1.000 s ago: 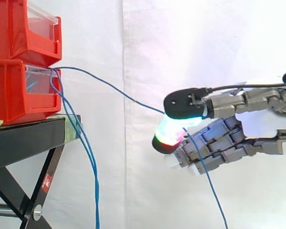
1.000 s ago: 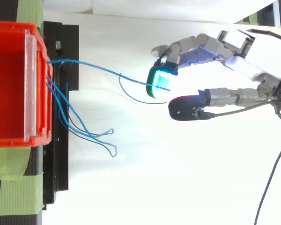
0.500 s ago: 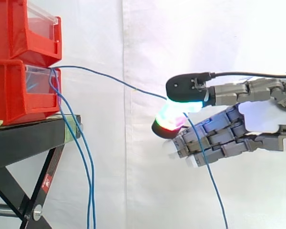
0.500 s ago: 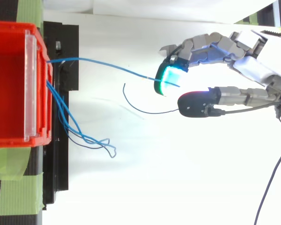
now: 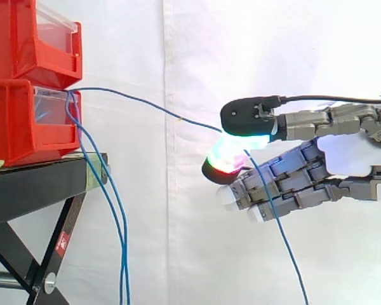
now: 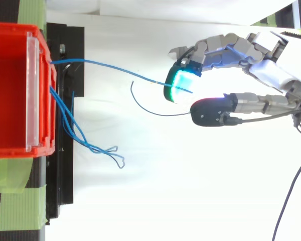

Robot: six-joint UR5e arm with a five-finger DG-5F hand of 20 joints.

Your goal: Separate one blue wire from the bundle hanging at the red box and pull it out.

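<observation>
- A white curtain (image 5: pixel 241 63) hangs behind everything.
- A black stand (image 5: pixel 25 190) is at the left of the side view. Two red bins are stacked on its surface, the upper red bin (image 5: pixel 25 38) on the lower red bin (image 5: pixel 19 127). Each has a clear front panel.
- Seen from above, strips of green tape (image 6: pixel 20 201) lie on the stand beside the bins.
- The hand (image 5: pixel 343 155) reaches in from the right, level, well apart from the bins, with open space between them. Its fingers (image 5: pixel 286 184) are curled. Two glowing pads, one above and one below, pinch the blue wire (image 5: pixel 178 118).
- The blue wire leaves the front of the lower bin and slopes down across the gap to that pinch. Past the pinch its free end hangs down to the bottom edge of the side view.
- The bundle (image 5: pixel 108 203) of other blue wires hangs from the same bin front, down past the stand's edge.
- A small red-and-white sticker (image 5: pixel 62 241) is on the stand's leg. Its print is too small to read.
</observation>
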